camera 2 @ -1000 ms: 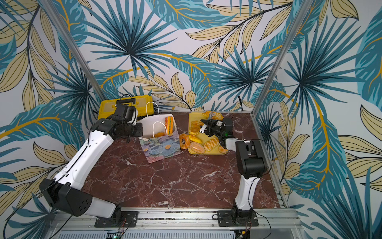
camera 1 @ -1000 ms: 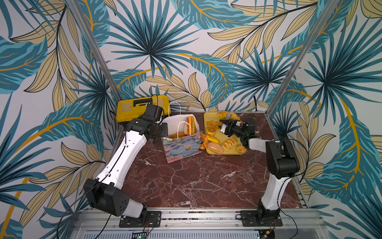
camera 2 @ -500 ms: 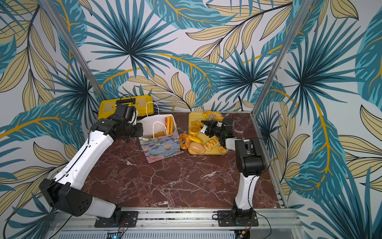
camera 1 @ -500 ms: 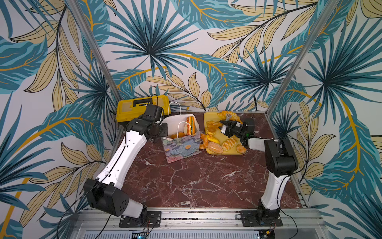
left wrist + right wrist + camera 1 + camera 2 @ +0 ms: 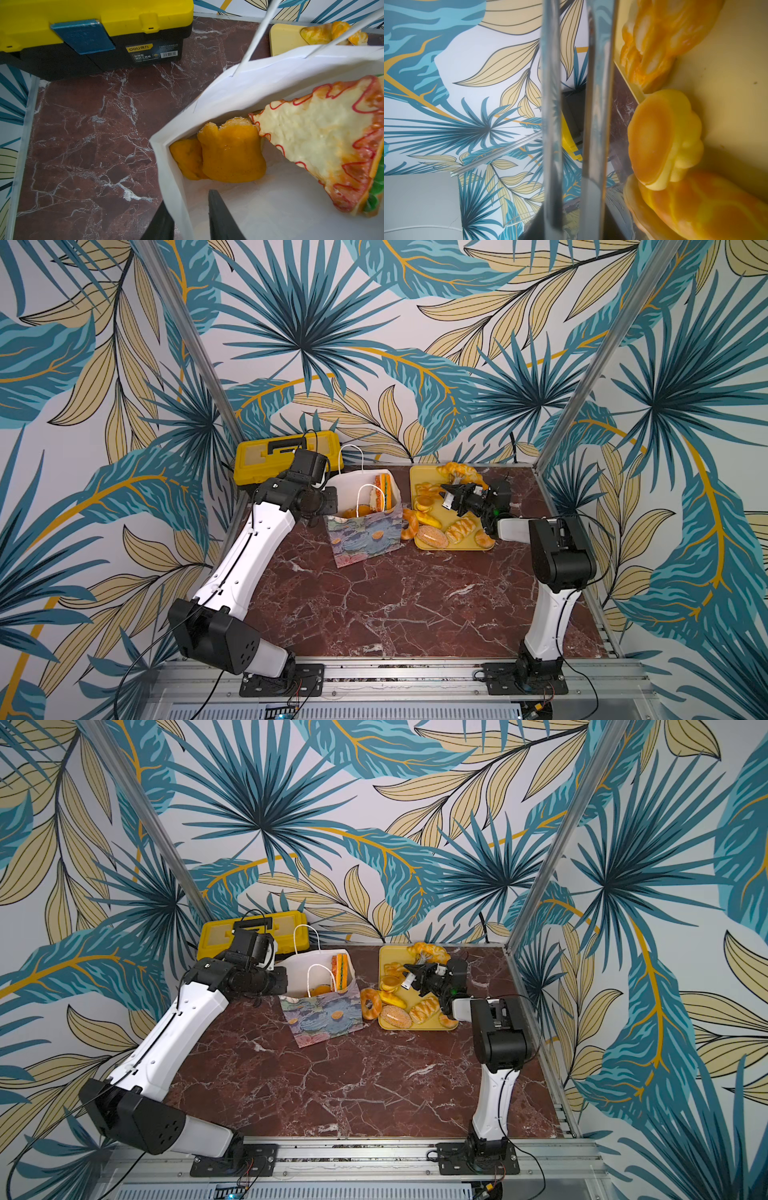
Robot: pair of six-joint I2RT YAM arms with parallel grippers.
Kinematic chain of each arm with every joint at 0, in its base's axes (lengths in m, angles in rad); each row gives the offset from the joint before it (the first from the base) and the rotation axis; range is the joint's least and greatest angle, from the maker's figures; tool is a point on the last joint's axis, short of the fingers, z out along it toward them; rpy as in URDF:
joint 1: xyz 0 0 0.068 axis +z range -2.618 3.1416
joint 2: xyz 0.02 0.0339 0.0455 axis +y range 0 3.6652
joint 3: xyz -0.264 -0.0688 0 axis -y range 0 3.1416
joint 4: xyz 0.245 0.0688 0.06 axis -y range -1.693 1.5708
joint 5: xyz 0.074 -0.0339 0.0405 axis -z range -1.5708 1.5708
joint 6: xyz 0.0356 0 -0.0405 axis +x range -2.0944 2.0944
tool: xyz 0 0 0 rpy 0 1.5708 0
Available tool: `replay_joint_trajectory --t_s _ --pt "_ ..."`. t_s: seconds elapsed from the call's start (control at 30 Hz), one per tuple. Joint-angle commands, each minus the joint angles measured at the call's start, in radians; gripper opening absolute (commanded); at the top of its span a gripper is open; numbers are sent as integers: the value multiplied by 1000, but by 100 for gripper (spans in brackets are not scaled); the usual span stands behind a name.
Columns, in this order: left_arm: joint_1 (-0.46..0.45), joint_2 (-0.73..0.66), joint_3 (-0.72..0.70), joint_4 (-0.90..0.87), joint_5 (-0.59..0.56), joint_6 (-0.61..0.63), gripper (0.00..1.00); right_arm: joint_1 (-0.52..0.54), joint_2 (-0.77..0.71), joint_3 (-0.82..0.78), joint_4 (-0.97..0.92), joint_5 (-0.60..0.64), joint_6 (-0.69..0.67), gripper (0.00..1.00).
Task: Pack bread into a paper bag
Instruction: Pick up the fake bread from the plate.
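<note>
Judging bread (image 5: 432,536) light, rigid, glossy — likely slippery; take across narrow middle. Left gripper (image 5: 187,209) straddles thin creasable paper bag (image 5: 365,539) wall, clamp cannot tell. Sandwich (image 5: 384,491) already inside; remaining pieces on flat yellow tray (image 5: 419,477) beyond. Right gripper (image 5: 448,497) over tray — jaws slightly apart, metal tongs between.

Yellow-and-black toolbox (image 5: 257,460) in the back corner — flat yellow tray (image 5: 420,475) on red marble table (image 5: 395,605)
</note>
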Motion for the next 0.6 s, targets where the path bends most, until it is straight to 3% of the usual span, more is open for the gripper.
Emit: replay_joint_trajectory --t_s 0.0,0.33,0.57 --pt "-2 -12 -18 7 -3 7 32 -7 27 -11 19 -22 5 21" --pt "-2 -20 -16 8 -11 12 32 -6 -89 -9 -126 -60 -84 3" --pt "-3 -16 -9 15 -9 12 32 -3 -335 47 -568 -119 -396 0"
